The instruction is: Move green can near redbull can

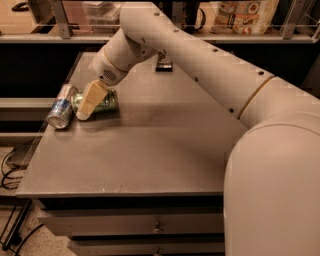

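Note:
The green can point(106, 102) lies on its side at the left of the grey table point(165, 150). My gripper point(88, 106) is at the can, with its tan near finger point(92, 98) across the front of the can; the far finger is hidden behind it. The can sits loose between the open fingers. The redbull can point(62, 106), silver with blue panels, lies on its side at the table's left edge. It is just left of the green can, a small gap apart. My arm reaches in from the right.
A small dark object point(164, 65) sits at the back of the table. A shelf with packages point(245, 15) runs behind. Cables point(11, 165) lie on the floor at left. Drawers point(157, 227) are below the table's front edge.

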Robot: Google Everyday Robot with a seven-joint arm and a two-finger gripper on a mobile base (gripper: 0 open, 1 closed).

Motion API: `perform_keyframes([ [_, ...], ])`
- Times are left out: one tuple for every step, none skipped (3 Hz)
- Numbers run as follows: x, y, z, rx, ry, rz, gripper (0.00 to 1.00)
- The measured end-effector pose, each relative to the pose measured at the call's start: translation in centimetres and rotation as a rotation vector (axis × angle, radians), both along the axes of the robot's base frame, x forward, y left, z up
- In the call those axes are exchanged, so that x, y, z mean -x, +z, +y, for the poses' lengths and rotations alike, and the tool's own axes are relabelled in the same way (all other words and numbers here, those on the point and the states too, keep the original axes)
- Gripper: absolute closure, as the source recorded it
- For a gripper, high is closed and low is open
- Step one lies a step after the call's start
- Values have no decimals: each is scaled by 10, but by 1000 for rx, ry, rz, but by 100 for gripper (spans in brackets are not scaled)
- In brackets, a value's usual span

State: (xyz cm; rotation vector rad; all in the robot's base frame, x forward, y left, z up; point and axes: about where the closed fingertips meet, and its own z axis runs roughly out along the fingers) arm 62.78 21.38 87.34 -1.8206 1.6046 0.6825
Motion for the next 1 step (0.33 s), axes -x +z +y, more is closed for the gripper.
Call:
perform_keyframes([
  [0,0,0,0,0,0,0],
])
